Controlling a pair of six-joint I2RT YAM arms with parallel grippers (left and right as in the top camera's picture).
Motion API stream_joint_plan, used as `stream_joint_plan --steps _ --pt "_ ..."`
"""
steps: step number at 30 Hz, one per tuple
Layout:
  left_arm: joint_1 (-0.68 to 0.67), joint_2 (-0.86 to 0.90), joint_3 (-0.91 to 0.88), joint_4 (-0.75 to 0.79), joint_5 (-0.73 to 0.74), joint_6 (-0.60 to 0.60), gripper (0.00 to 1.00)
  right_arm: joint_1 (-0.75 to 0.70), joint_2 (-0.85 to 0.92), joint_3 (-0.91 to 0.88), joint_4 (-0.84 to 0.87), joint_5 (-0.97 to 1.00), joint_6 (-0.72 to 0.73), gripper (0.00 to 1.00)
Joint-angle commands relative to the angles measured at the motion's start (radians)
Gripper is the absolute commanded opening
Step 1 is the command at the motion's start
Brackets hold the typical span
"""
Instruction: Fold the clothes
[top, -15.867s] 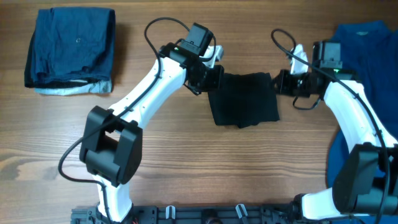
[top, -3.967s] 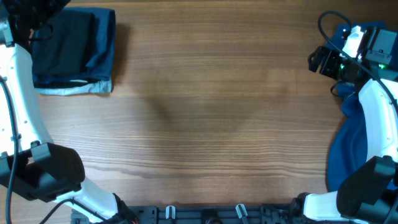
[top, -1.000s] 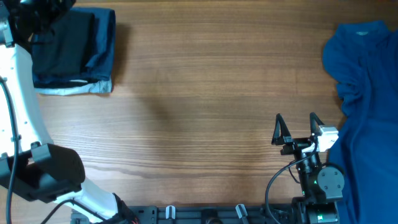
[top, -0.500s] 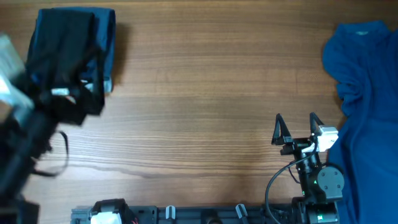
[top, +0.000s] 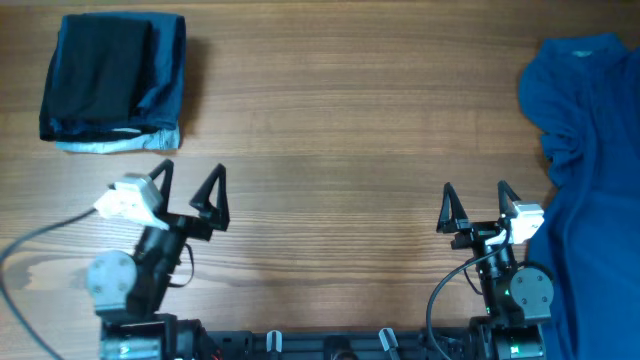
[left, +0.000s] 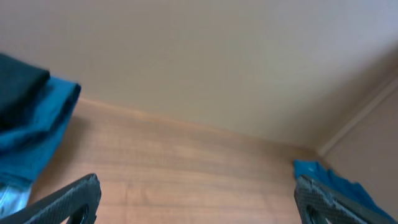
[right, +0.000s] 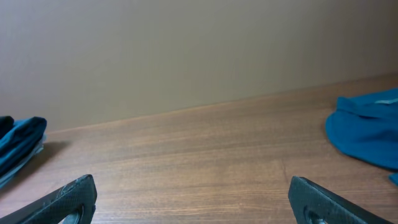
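Folded black fabric polo (top: 100, 70) lies atop folded navy garment stack (top: 165, 90) at far-left corner of wooden table (top: 350, 150) — finished pile, clear of work area. Crumpled bright blue shirt (top: 590, 150) heaped at right edge, unfolded, likely next. Left gripper (top: 192, 185) still returning to near edge and right gripper (top: 475, 200) parked there, fingers spread wide, empty. Earlier both arms worked polo mid-table; a second ago left arm was over stack — now retracting.
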Motion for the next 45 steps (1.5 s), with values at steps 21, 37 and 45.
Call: stream_joint_plan --steps 21,37,45 --pt "-0.082 -0.251 -0.335 0.029 -0.383 0.013 1.0 0.005 -0.005 -0.001 0.004 0.01 0.014 1.0" --pt "-0.114 -0.325 -0.335 -0.054 -0.395 0.433 1.0 0.005 -0.005 -0.001 0.004 0.01 0.014 1.0" --pt "-0.111 -0.323 -0.335 -0.053 -0.394 0.46 1.0 0.005 -0.005 -0.001 0.004 0.01 0.014 1.0"
